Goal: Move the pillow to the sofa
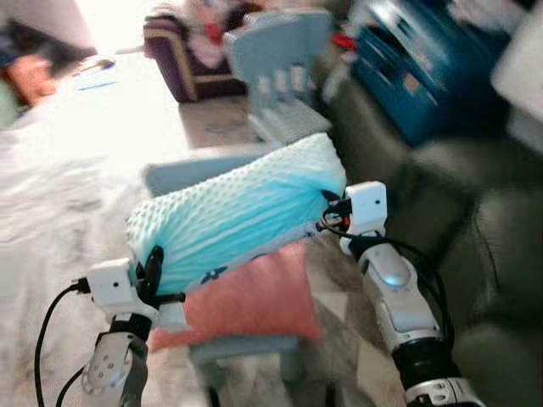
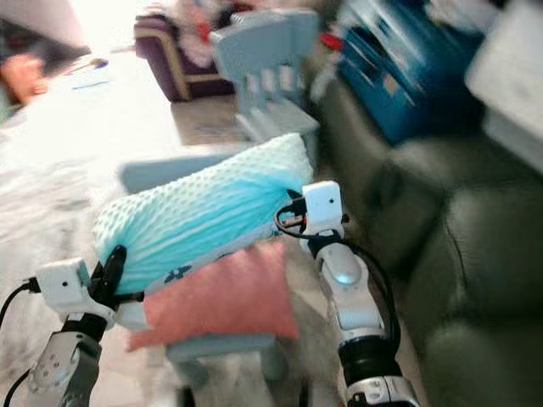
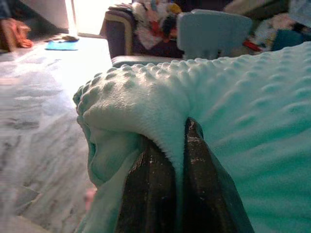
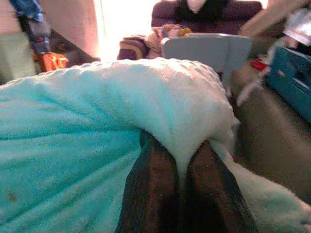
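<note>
Left eye view: my left gripper [image 1: 153,270] and right gripper [image 1: 333,212] each pinch an end of the pillow [image 1: 233,212]; thin fabric folds could slip out mid-carry.

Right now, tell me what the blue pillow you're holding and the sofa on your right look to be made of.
Blue pillow: soft plush fleece, likely, matte with raised bumps in rows; it bunches where the left gripper and right gripper pinch its ends.
Sofa: dark green, smooth with a dull sheen and puffy seamed cushions, so probably leather or imitation leather; blur leaves it open.
</note>
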`<state>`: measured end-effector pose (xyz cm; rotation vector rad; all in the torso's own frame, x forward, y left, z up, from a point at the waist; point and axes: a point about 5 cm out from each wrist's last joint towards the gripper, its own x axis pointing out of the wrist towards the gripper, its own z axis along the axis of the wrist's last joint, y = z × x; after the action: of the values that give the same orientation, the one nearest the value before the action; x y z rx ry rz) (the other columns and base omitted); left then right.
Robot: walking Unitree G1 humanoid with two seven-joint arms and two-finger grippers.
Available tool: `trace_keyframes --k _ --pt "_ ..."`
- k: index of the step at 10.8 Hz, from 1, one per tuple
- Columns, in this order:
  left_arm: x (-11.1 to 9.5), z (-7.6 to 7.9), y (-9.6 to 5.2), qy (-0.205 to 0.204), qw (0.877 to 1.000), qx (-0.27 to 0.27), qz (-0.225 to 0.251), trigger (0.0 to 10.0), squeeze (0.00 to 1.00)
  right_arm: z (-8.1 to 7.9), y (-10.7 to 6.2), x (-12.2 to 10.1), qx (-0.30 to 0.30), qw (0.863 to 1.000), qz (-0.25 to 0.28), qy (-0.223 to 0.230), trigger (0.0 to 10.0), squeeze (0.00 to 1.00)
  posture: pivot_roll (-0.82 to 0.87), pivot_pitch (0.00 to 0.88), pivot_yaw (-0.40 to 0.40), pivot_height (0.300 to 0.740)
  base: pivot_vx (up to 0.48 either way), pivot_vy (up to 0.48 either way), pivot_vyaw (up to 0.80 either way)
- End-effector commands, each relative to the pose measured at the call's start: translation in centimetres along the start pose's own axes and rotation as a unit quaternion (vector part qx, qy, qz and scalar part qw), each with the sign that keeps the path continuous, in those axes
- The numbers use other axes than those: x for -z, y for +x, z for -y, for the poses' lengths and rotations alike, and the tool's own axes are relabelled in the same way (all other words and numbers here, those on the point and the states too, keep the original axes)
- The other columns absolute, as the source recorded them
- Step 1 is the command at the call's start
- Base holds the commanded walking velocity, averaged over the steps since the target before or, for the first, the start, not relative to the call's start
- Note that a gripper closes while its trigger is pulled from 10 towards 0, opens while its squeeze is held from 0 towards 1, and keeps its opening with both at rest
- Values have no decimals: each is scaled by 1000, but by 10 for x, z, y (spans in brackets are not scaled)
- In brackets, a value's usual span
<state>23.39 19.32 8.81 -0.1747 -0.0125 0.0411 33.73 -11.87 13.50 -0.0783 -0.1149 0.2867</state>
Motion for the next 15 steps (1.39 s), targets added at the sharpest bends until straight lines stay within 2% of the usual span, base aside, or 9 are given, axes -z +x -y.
trace_keyframes --k 1,7,10,11,12,13,14,15 --pt "-3 -10 -1 11 1000 -19 6 0 0 3 4 -10 10 1000 23 3 0 0 -160 0 68 740 0 0 0" --pt "-3 -10 0 13 1000 -19 4 0 0 2 5 -10 11 1000 24 4 0 0 -163 0 72 740 0 0 0" --pt "4 -3 1 34 999 -25 -25 0 0 3 5 -11 12 1000 25 5 0 0 -161 0 73 740 0 0 0" --pt "5 -4 3 23 999 -36 -30 1725 0 3 6 -11 12 1000 26 6 0 0 -159 0 71 740 0 0 0" --pt "7 -7 5 14 998 -50 -48 6196 0 3 6 -11 12 1000 26 6 0 0 -159 0 70 740 0 0 0" --pt "6 -10 8 15 996 -71 -56 10000 0 2 6 -10 9 1000 20 5 0 0 -158 0 67 740 0 0 0" --pt "5 -11 9 8 995 -76 -60 10000 0 2 6 -9 9 1000 14 4 8824 0 -160 0 66 740 0 0 0" --pt "0 -10 10 12 994 -88 -59 10000 0 2 6 -8 7 1000 7 2 10000 0 -161 0 64 740 0 0 0"
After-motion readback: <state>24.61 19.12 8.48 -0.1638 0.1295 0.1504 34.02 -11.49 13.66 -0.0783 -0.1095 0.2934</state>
